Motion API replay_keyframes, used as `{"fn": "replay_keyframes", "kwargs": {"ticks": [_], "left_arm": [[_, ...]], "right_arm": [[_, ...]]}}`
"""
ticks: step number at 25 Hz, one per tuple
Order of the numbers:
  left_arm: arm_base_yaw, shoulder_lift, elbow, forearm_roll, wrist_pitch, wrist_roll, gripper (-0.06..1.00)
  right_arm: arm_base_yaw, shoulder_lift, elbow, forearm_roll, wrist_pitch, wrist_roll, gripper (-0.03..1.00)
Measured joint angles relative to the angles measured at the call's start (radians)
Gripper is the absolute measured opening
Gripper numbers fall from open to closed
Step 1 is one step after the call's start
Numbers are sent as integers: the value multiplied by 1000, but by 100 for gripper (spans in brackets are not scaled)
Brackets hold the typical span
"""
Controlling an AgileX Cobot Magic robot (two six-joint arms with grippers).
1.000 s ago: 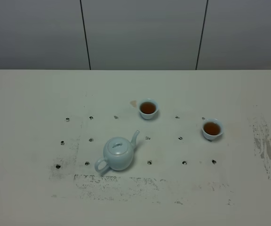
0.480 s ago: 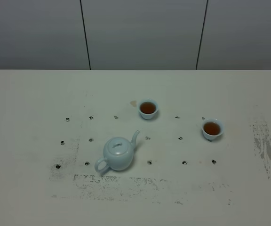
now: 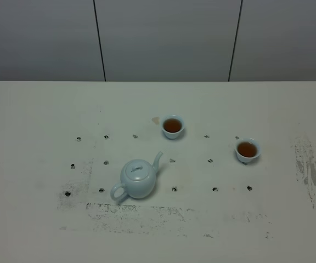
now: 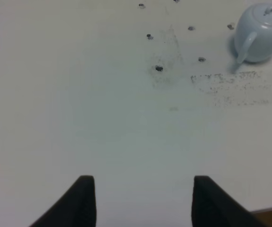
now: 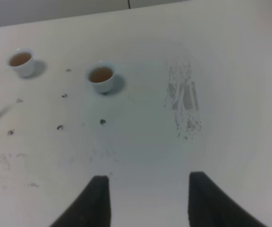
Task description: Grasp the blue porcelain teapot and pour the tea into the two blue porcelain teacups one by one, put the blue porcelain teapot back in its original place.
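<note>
Neither of my claws shows in the high view. What I see from up there is the pale table (image 3: 37,137) with the teapot (image 3: 137,178) upright near its middle, lid on, spout aimed toward the far side and loop handle toward the near left. One teacup (image 3: 173,127) sits beyond the spout, holding brown tea; the other teacup (image 3: 247,150) stands well apart to its right, also filled. Small dark dots (image 3: 174,189) and scuffed grey smears (image 3: 311,172) mark the tabletop.

From my left wrist, my left claw (image 4: 140,201) hangs about half open with nothing between its dark fingers (image 4: 81,201), above bare table (image 4: 79,94). The teapot (image 4: 261,30) stands well away from it, handle turned toward my claw.

From my right wrist, my right claw (image 5: 148,201) is likewise partly open and empty. Both teacups (image 5: 101,76) (image 5: 21,61) stand well ahead of it, each with tea inside, and the grey smears (image 5: 185,101) lie to one side of the nearer cup.
</note>
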Motion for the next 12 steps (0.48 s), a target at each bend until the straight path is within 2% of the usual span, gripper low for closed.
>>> {"fn": "replay_keyframes", "kwargs": {"ticks": [12], "left_arm": [[0,0,0,0,0,0,52]], "right_arm": [[0,0,0,0,0,0,40]]}}
